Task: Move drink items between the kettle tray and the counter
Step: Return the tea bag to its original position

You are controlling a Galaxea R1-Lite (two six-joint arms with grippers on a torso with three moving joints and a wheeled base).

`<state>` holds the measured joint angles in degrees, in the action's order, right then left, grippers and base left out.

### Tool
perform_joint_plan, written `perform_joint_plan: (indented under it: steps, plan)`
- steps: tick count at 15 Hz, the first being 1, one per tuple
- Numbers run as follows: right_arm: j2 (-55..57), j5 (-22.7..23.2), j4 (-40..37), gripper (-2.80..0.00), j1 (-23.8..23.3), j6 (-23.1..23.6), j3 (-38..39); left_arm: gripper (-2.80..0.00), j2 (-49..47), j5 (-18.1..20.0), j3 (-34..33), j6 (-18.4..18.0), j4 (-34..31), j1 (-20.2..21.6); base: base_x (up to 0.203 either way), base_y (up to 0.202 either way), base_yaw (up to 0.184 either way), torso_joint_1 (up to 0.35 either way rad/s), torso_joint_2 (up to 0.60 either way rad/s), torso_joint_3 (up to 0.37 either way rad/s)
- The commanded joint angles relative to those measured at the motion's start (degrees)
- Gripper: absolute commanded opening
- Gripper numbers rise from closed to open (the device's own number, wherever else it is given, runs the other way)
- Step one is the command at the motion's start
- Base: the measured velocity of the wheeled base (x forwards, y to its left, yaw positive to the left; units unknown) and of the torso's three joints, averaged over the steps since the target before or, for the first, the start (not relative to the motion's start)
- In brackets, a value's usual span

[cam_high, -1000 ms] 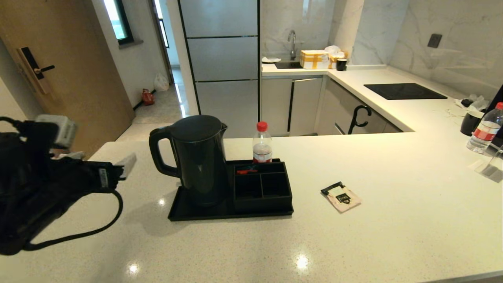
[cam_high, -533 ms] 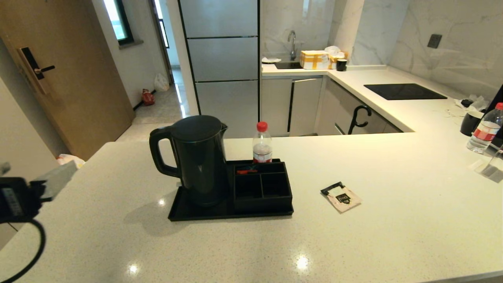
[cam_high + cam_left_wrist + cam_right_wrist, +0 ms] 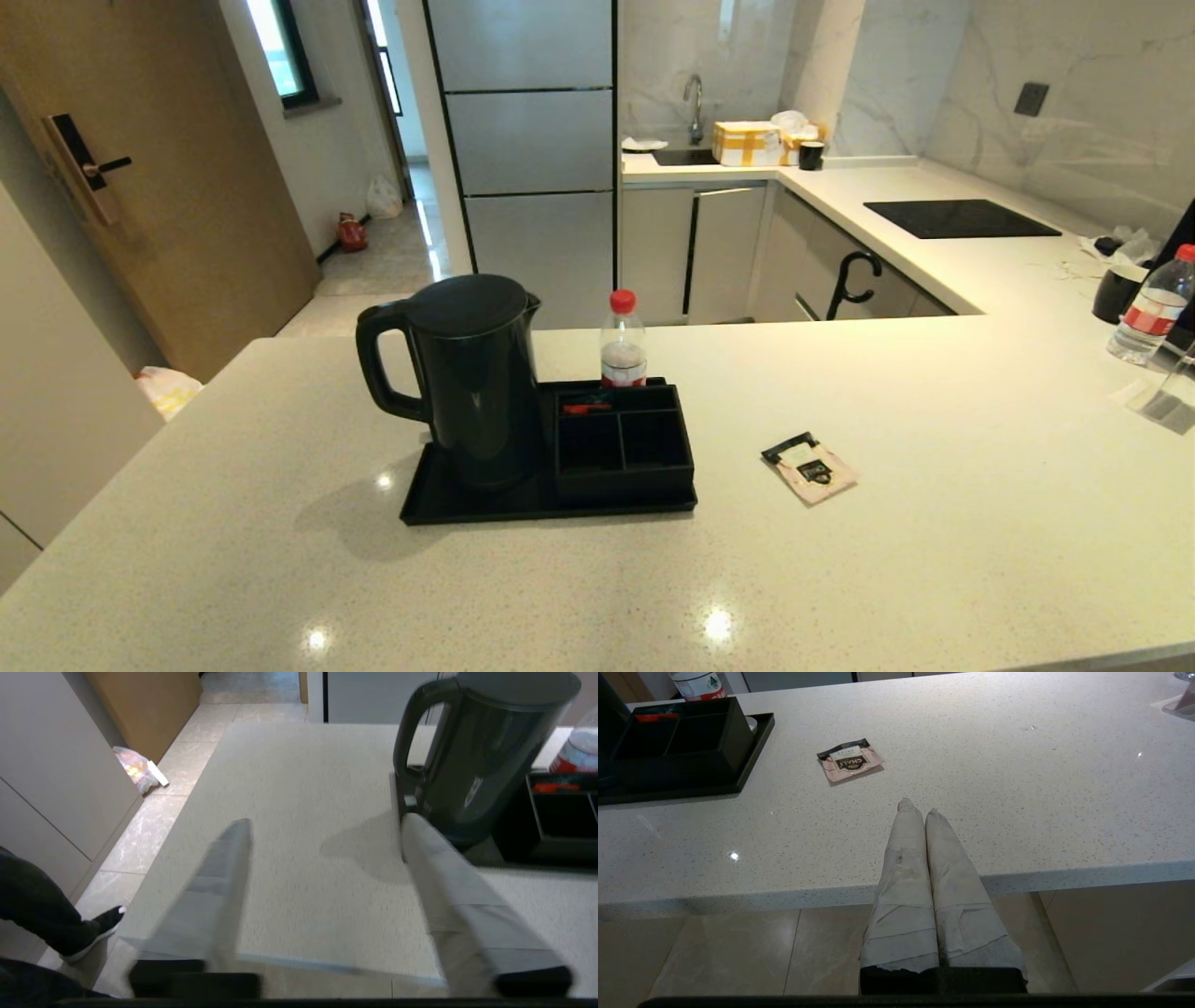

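The tall matte-black kettle (image 3: 471, 378) stands upright on the left half of the black kettle tray (image 3: 448, 504), handle turned left. The pale-pink sachet (image 3: 810, 467) lies flat on the off-white counter (image 3: 597, 579), right of the tray. Neither gripper shows in the head view. My left gripper (image 3: 322, 826) is open and empty, off the counter's near left edge, with the kettle (image 3: 481, 751) ahead of it. My right gripper (image 3: 919, 806) is shut on nothing, over the counter's front edge, with the sachet (image 3: 850, 759) beyond it.
A clear red-capped bottle (image 3: 623, 341) stands at the tray's back edge, behind the three-compartment box (image 3: 624, 443), which holds a small red item (image 3: 586, 407). Another bottle (image 3: 1153, 306) and a black cup (image 3: 1117, 291) sit far right. A person's leg and shoe (image 3: 93, 933) show on the floor at left.
My left arm has drawn back leftward and upward off the counter's left end and gone out of the head view. The kettle, tray and sachet have not moved.
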<state>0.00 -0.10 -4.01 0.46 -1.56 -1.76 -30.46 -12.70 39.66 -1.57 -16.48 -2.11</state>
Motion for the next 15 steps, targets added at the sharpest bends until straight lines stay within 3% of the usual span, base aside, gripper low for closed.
perform_joint_plan:
  steps: [1,7,13,15]
  plan:
    - [0.09,0.01,-0.03,-2.8,-0.02,-0.02,0.0,-2.8,5.26,0.1,-0.78,0.1,-2.54,0.09,0.0,0.0,0.0,0.0,0.0,0.0]
    - [0.09,0.01,-0.03,-2.8,-0.02,-0.02,0.0,-2.8,20.87,2.03,-4.22,0.81,-16.25,1.88,0.0,0.0,0.0,0.0,0.0,0.0]
    - [0.09,0.01,-0.03,-2.8,-0.02,-0.02,0.0,-2.8,21.14,2.16,-4.5,0.87,-16.92,1.93,0.0,0.0,0.0,0.0,0.0,0.0]
    - [0.09,0.01,-0.03,-2.8,-0.02,-0.02,0.0,-2.8,23.83,3.75,-7.9,1.98,-13.2,1.93,0.0,0.0,0.0,0.0,0.0,0.0]
